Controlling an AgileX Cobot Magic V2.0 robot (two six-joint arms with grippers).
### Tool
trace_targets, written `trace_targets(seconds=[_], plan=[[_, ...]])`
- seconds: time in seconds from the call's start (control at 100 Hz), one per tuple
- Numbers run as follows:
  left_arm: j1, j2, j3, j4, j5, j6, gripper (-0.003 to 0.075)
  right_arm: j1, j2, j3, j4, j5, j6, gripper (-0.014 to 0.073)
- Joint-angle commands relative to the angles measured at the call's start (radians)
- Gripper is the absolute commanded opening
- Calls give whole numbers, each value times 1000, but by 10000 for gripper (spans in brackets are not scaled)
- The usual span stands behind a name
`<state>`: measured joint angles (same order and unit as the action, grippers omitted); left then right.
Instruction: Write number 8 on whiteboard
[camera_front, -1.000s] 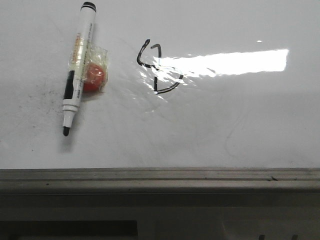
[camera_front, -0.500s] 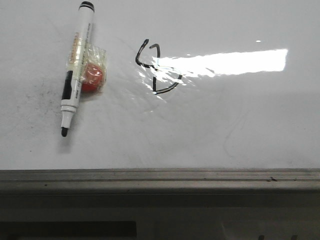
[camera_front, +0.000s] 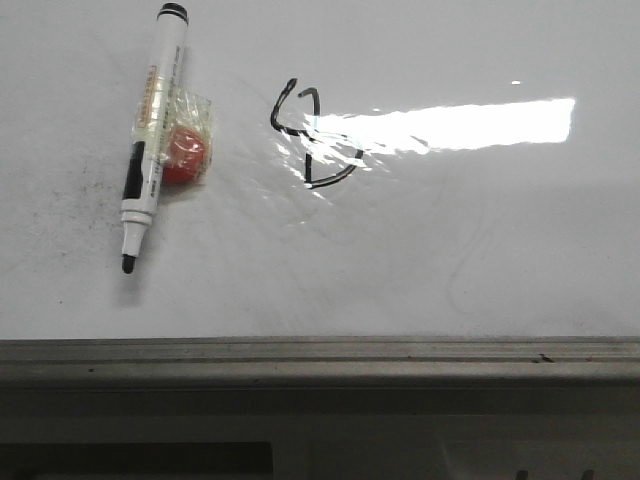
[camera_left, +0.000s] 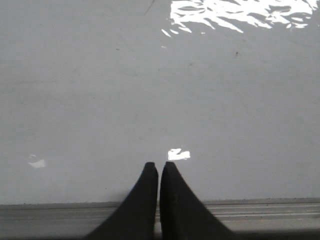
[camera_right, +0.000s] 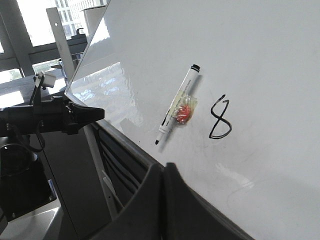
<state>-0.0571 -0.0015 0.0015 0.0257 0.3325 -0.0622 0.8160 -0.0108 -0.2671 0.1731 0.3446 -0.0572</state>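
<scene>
The whiteboard (camera_front: 420, 270) fills the front view, with its grey frame edge along the near side. A black hand-drawn number 8 (camera_front: 315, 137) sits on it, partly washed out by glare; it also shows in the right wrist view (camera_right: 220, 118). A white marker pen (camera_front: 153, 130) lies uncapped on the board, left of the 8, with a red ball taped to it (camera_front: 185, 155); the pen also shows in the right wrist view (camera_right: 178, 112). My left gripper (camera_left: 159, 165) is shut and empty over the board's near edge. My right gripper (camera_right: 165, 166) is shut and empty, back from the board's edge.
A bright glare patch (camera_front: 470, 124) lies right of the 8. The grey metal frame (camera_front: 320, 360) runs along the board's near edge. In the right wrist view the left arm (camera_right: 50, 120) reaches toward the board's corner.
The pen and the 8 sit very slightly further left in the front view than a second ago. Nothing else differs.
</scene>
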Motion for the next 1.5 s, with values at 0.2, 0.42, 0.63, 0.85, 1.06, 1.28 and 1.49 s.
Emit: trace_targets(seconds=[0.2, 0.42, 0.63, 0.85, 1.06, 1.28, 1.49], plan=[[2, -30, 32, -8, -50, -2, -20, 5, -14, -24, -3, -79, -6, -63], [2, -30, 32, -8, -50, -2, -20, -14, -14, 24, -3, -169, -6, -63], [2, -30, 32, -8, -50, -2, -20, -207, -14, 220, -68, -609, -6, -63], [2, -30, 32, -8, -50, -2, -20, -550, -12, 289, -68, -609, -6, -63], [2, -30, 32, -8, -50, -2, -20, -875, -14, 289, -91, -403, -6, -64], [2, -30, 32, -8, -50, -2, -20, -1001, -21, 291, -202, -203, 66, -63], [2, -30, 32, -8, -50, -2, -20, -1001, -21, 291, -211, -50, 66, -63]])
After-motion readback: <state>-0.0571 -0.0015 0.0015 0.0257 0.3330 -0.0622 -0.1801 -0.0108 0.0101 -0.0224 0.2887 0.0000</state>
